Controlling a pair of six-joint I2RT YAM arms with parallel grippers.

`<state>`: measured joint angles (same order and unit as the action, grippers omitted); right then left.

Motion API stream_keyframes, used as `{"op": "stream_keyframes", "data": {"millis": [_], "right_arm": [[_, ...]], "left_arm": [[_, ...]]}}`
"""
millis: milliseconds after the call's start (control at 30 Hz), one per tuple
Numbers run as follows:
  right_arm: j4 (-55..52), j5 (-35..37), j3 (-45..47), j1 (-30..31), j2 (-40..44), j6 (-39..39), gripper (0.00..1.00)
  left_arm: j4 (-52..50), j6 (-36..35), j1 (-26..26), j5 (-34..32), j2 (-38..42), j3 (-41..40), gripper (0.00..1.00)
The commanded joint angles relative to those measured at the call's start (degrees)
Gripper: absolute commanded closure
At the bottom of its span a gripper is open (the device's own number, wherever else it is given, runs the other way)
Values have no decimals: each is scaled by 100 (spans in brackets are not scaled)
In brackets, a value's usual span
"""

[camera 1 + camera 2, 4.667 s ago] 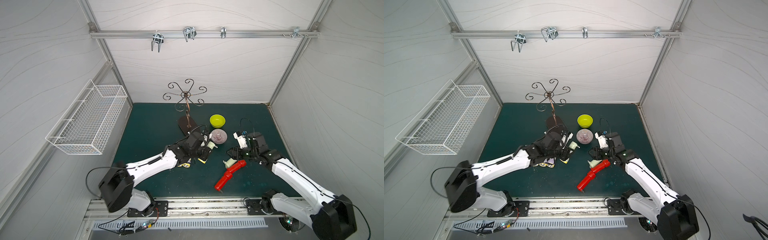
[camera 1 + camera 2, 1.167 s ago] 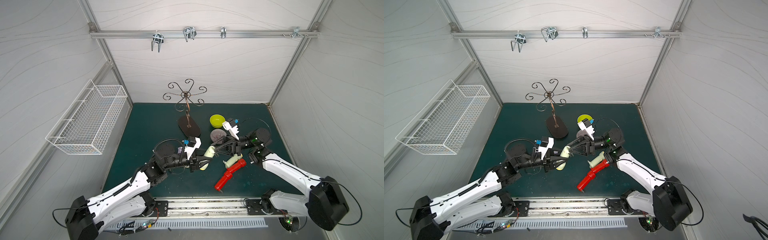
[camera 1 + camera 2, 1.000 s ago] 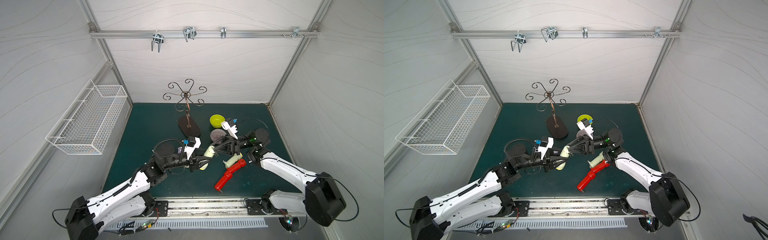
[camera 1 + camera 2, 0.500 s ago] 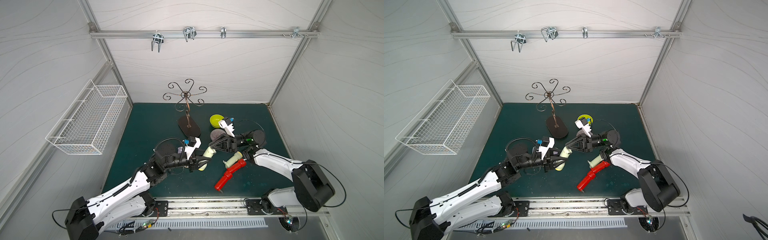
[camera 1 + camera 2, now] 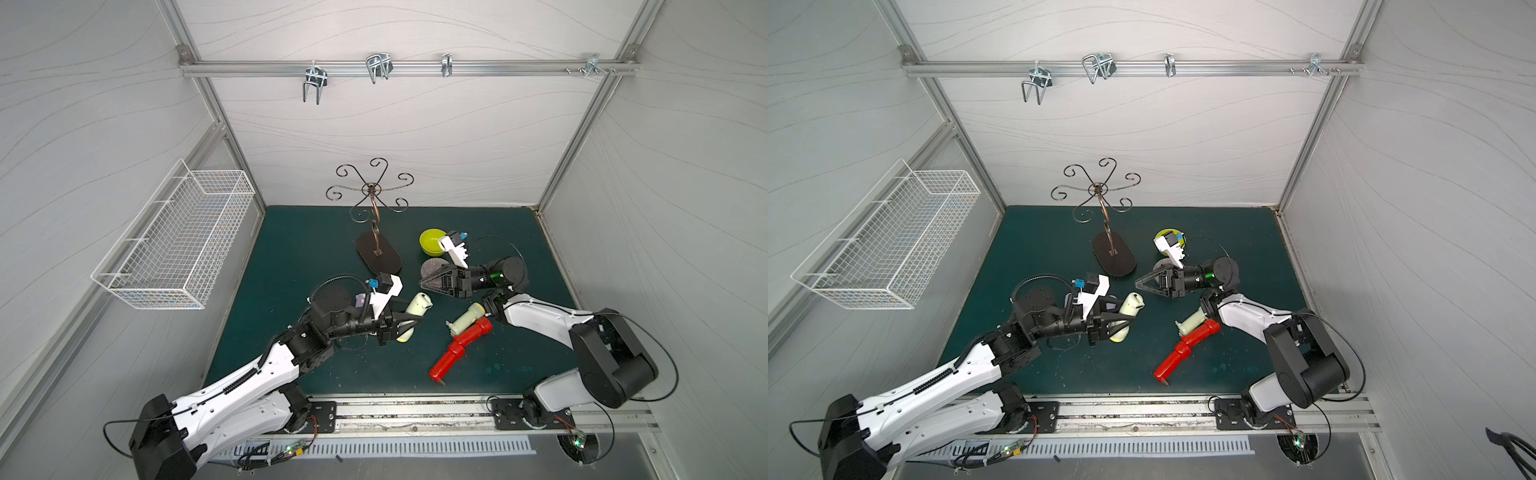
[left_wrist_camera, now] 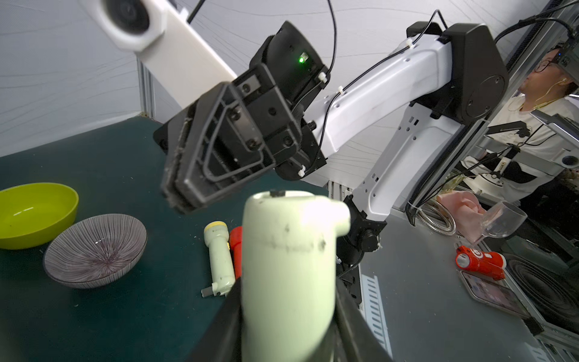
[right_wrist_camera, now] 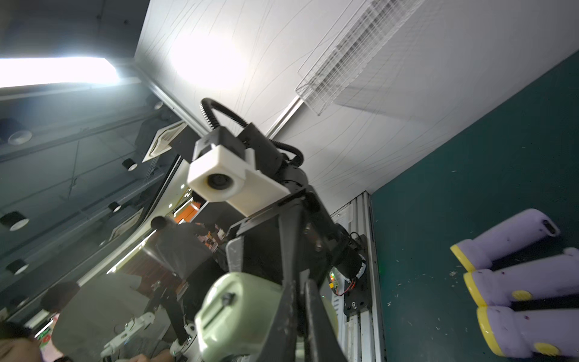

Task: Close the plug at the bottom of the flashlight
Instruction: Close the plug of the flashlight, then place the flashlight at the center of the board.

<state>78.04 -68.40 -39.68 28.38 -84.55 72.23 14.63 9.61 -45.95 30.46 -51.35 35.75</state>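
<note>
A pale green flashlight [image 5: 417,306] [image 5: 1131,306] is held up off the mat, my left gripper [image 5: 409,323] [image 5: 1120,323] shut on its body. In the left wrist view the flashlight [image 6: 288,266] fills the space between the left gripper [image 6: 288,313] fingers, its bottom end pointing away from the camera. The right wrist view shows that end face [image 7: 238,313] with the plug [image 7: 228,297] on it. My right gripper [image 5: 424,285] [image 5: 1138,282] [image 7: 300,313] is shut on nothing, its tip just beside that end. Whether they touch is unclear.
On the green mat lie a cream flashlight [image 5: 465,319] and a red one [image 5: 459,347], side by side. A lime bowl [image 5: 430,245], a striped bowl [image 6: 94,250] and a metal stand [image 5: 378,257] sit further back. Purple flashlights [image 7: 517,238] lie near the left arm. A wire basket [image 5: 174,245] hangs left.
The right gripper's jaws have closed from open to shut, and it has shifted slightly back and left by the flashlight's end. The left gripper keeps holding the flashlight still.
</note>
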Motion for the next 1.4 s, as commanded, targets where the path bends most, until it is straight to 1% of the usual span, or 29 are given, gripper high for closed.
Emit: {"op": "stream_keyframes", "data": {"millis": [0, 67, 100, 133, 200, 267, 300, 333, 367, 433, 500, 533, 600, 667, 767, 900, 1000, 1133, 1367], "right_arm": [[-152, 170, -58, -335, 78, 29, 89], [-650, 227, 34, -412, 307, -363, 88], [-1116, 264, 70, -412, 452, -682, 88], [-1909, 391, 117, -412, 713, -1230, 88], [-3982, 845, 127, -364, 1411, -2694, 90], [-6706, 1906, -206, -135, 2231, -4545, 92], [-7608, 2600, -383, 37, 2505, -5121, 93], [-8171, 3189, -491, 219, 2788, -5547, 94], [-8470, 3606, -542, 314, 2981, -5712, 94], [-8934, 4406, -609, 403, 3313, -5789, 95], [-9309, 5081, -660, 451, 3506, -5814, 95], [-9541, 5541, -706, 507, 3566, -5843, 94], [-9966, 6263, -822, 615, 3545, -6020, 93], [-10277, 6712, -921, 679, 3458, -6139, 91], [-10374, 6790, -921, 708, 3354, -6172, 88], [-10374, 6875, -901, 737, 3255, -6168, 85], [-10379, 6813, -901, 739, 3163, -6136, 82], [-10350, 6771, -862, 739, 3117, -6117, 79], [-10288, 6641, -831, 739, 3041, -6099, 75]], "left_arm": [[-152, 63, -14, -755, 86, 465, 100], [-584, 227, -10, -1475, 73, 479, 100], [-746, 378, -14, -1872, 73, 449, 100], [-878, 540, -14, -2266, 71, 381, 100], [-1062, 842, -16, -2943, 51, 253, 100], [-1295, 1144, -11, -3488, -53, 178, 100], [-1419, 1246, -18, -3684, -133, 185, 100], [-1570, 1345, -19, -3850, -238, 228, 100], [-1692, 1419, -19, -3956, -355, 275, 100], [-1927, 1697, -15, -4211, -638, 398, 100], [-2113, 1968, -19, -4385, -939, 542, 100], [-2274, 2144, -15, -4505, -1101, 646, 100], [-2481, 2384, -23, -4634, -1418, 814, 100], [-2663, 2555, -63, -4786, -1753, 965, 100], [-2761, 2696, -115, -4812, -2205, 1116, 100], [-2473, 2839, -147, -4645, -2688, 1178, 100], [-2297, 2904, -158, -4525, -3024, 1265, 100], [-2139, 2930, -160, -4369, -3462, 1372, 100], [-1974, 2871, -158, -4294, -4081, 1544, 100]]}}
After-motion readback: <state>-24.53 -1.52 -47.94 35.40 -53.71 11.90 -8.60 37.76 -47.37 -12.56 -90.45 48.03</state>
